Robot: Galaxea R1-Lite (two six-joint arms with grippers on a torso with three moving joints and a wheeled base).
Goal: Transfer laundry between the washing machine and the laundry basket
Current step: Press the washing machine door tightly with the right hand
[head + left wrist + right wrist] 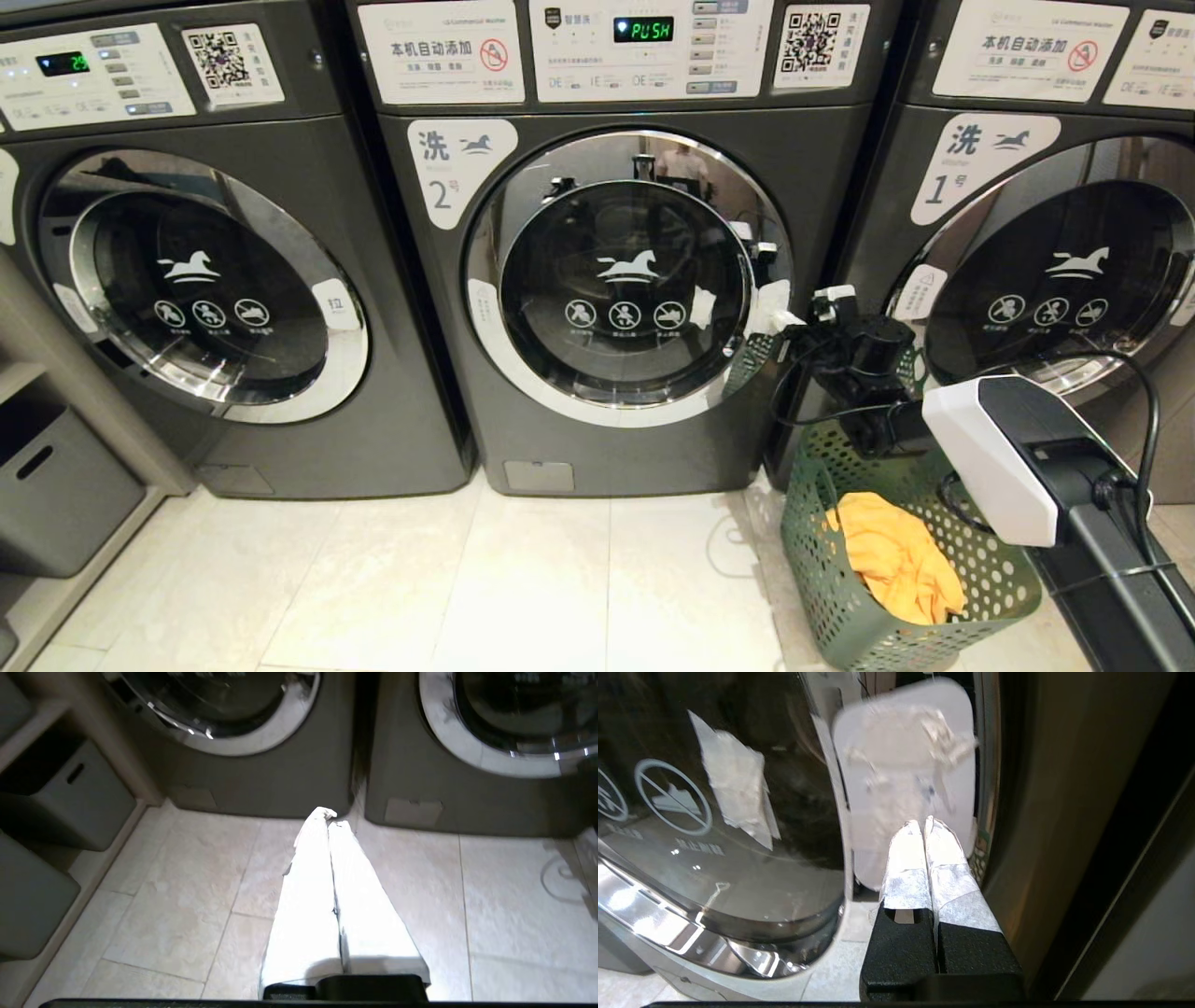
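Note:
The washing machine, labelled 2, stands in the middle with its round glass door closed. My right gripper is shut and empty at the door's right rim. In the right wrist view the gripper has its tips right at a white pad on that rim; contact is unclear. The green laundry basket stands on the floor at the right of the machine, with a yellow-orange garment inside. My left gripper is shut and empty, low over the tiles before the gap between two machines.
A like machine with a lit display stands on the left and one labelled 1 on the right. Grey storage bins sit on shelves at the far left. My right arm crosses above the basket.

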